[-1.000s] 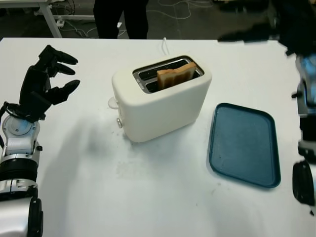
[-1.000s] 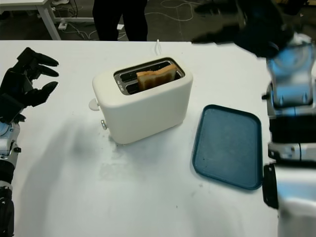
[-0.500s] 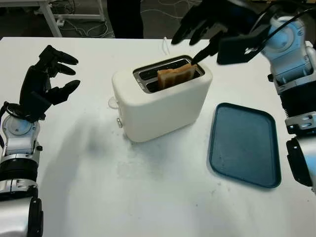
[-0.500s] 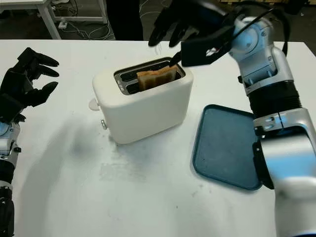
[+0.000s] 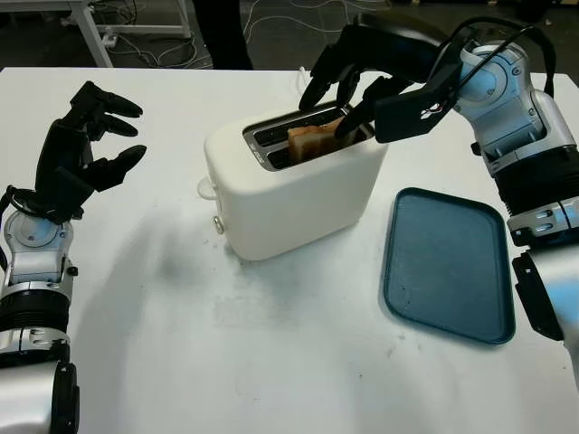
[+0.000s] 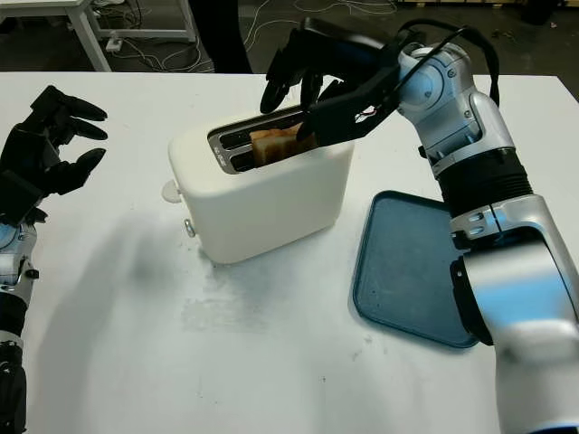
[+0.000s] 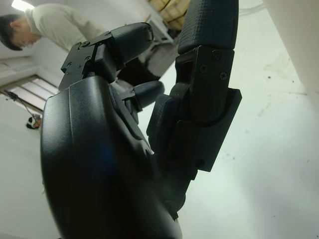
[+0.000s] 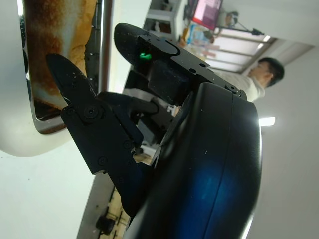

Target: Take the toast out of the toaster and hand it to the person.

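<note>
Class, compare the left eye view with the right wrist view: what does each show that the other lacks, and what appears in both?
Left eye view alone: the blue tray on the white table, and the open left robot hand raised over the table's left side.

Right wrist view alone: a person in a light top, seen beyond the robot hand.

Both: the toast standing in the white toaster, with the open right robot hand reaching at the slot.

Toast [image 5: 318,140] in toaster [image 5: 294,185], tray [image 5: 447,264] right of it
</note>
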`<action>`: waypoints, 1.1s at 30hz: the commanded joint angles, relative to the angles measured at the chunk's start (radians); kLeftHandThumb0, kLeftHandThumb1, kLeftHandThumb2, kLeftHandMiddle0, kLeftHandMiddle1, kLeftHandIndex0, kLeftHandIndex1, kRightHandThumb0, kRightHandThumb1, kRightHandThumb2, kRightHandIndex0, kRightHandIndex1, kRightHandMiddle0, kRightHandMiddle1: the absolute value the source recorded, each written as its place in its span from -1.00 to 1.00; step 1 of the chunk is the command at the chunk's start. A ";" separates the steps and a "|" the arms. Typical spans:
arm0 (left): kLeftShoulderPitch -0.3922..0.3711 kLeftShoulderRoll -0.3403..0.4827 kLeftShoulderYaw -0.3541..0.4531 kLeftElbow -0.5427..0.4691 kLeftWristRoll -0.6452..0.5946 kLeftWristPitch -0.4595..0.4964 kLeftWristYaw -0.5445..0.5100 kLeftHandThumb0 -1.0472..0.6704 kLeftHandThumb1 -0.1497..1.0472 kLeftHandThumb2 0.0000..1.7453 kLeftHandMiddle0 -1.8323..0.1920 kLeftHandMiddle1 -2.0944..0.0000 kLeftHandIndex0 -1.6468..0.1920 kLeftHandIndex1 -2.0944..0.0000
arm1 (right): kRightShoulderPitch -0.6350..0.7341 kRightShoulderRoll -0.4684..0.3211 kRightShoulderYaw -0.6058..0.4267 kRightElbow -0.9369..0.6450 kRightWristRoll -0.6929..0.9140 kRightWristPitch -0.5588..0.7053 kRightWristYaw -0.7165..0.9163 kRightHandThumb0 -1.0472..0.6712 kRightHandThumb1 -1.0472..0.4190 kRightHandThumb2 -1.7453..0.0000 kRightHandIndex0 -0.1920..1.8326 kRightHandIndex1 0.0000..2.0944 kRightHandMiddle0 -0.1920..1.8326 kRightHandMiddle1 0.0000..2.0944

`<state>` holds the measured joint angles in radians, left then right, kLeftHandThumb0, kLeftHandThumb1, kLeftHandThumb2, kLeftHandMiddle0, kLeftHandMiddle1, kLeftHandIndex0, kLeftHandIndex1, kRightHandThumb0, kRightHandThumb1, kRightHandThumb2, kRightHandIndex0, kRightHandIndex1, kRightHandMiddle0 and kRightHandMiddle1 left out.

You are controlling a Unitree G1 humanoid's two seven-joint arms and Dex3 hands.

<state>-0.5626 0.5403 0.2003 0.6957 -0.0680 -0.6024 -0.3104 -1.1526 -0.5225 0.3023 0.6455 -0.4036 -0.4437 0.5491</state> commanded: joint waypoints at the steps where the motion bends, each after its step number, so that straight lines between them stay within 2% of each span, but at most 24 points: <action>1: 0.000 0.000 0.002 -0.005 0.001 0.000 0.003 -1.00 0.79 -0.72 0.78 -0.53 0.69 -0.38 | -0.010 0.009 0.000 -0.003 -0.002 -0.015 -0.006 -0.27 -0.37 1.00 0.09 -0.04 0.29 -1.00; 7: 0.000 0.000 0.001 -0.004 0.003 -0.006 0.004 -1.00 0.79 -0.71 0.78 -0.52 0.69 -0.39 | -0.008 0.005 0.010 -0.015 -0.012 -0.011 0.013 -0.25 -0.41 0.99 0.06 -0.11 0.25 -1.00; 10: 0.001 0.001 0.000 -0.005 0.010 -0.004 0.011 -1.00 0.79 -0.71 0.78 -0.53 0.69 -0.39 | -0.010 0.004 0.021 0.003 -0.022 -0.037 0.005 -0.28 -0.43 1.00 0.08 0.10 0.25 -1.00; 12: 0.003 0.001 -0.001 -0.009 0.011 0.002 0.012 -1.00 0.79 -0.70 0.78 -0.53 0.69 -0.39 | -0.008 0.006 0.029 0.015 -0.030 -0.049 -0.004 -0.34 -0.42 1.00 0.06 0.33 0.25 -1.00; 15: 0.004 0.000 0.000 -0.011 0.009 0.004 0.012 -1.00 0.79 -0.71 0.78 -0.53 0.69 -0.40 | -0.001 0.010 0.039 0.017 -0.039 -0.043 -0.002 -0.35 -0.42 1.00 0.04 0.26 0.27 -0.99; 17: 0.004 -0.001 0.000 -0.011 0.008 0.003 0.011 -1.00 0.79 -0.71 0.78 -0.53 0.69 -0.40 | 0.000 0.012 0.047 0.026 -0.048 -0.054 -0.007 -0.34 -0.41 1.00 0.03 0.32 0.28 -0.99; 22: 0.003 -0.002 0.001 -0.012 0.005 0.001 0.009 -1.00 0.79 -0.71 0.78 -0.53 0.69 -0.40 | 0.004 0.019 0.058 0.051 -0.061 -0.067 -0.017 -0.33 -0.41 1.00 0.08 0.08 0.30 -0.98; 25: 0.003 -0.003 0.002 -0.011 -0.001 0.007 0.004 -1.00 0.79 -0.71 0.78 -0.53 0.68 -0.40 | 0.004 0.020 0.068 0.067 -0.067 -0.078 -0.019 -0.33 -0.42 0.99 0.08 0.14 0.30 -0.98; 27: 0.001 -0.004 0.004 -0.006 -0.011 0.006 -0.006 -1.00 0.79 -0.73 0.77 -0.52 0.68 -0.39 | 0.003 0.019 0.071 0.076 -0.066 -0.087 -0.016 -0.33 -0.43 0.99 0.08 0.10 0.30 -0.99; 33: -0.002 -0.005 0.005 0.002 -0.013 -0.004 -0.010 -1.00 0.79 -0.73 0.75 -0.49 0.67 -0.36 | 0.006 0.019 0.071 0.081 -0.055 -0.078 0.010 -0.24 -0.47 1.00 0.15 -0.23 0.31 -0.99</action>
<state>-0.5626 0.5393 0.2004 0.6977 -0.0711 -0.6021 -0.3184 -1.1523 -0.5073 0.3627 0.7193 -0.4574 -0.5135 0.5377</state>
